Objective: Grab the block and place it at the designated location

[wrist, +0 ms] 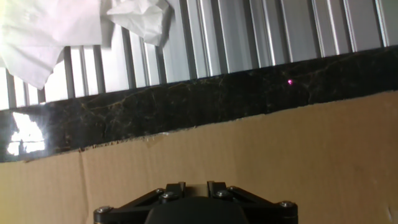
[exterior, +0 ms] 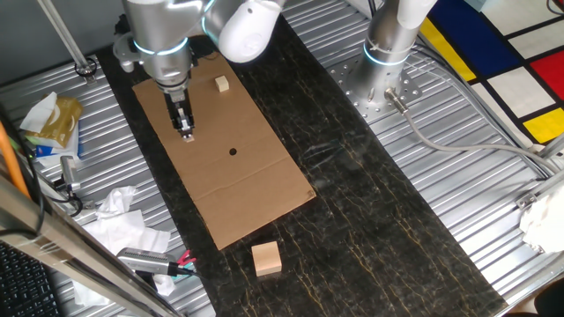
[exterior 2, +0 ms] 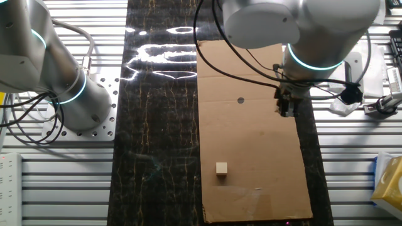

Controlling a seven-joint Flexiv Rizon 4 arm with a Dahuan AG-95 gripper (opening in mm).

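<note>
only from one fixed view: gripper [exterior: 187, 134] low over cardboard sheet [exterior: 264, 189], apparently pinching the block [exterior: 188, 136], left of the black dot [exterior: 233, 151]; hand view shows fingertips at its bottom edge.

even overhead light, white glare on dark mat [exterior 2: 157, 53], mild softness

A ribbed metal table [exterior: 458, 211] carries a dark marble-patterned strip [exterior: 352, 202]. On the strip lie a brown cardboard sheet [exterior: 238, 185] and, at the sheet's 6 o'clock, a larger wooden cube [exterior: 266, 259]. Crumpled white paper [exterior: 115, 220] sits at 9 o'clock.
</note>
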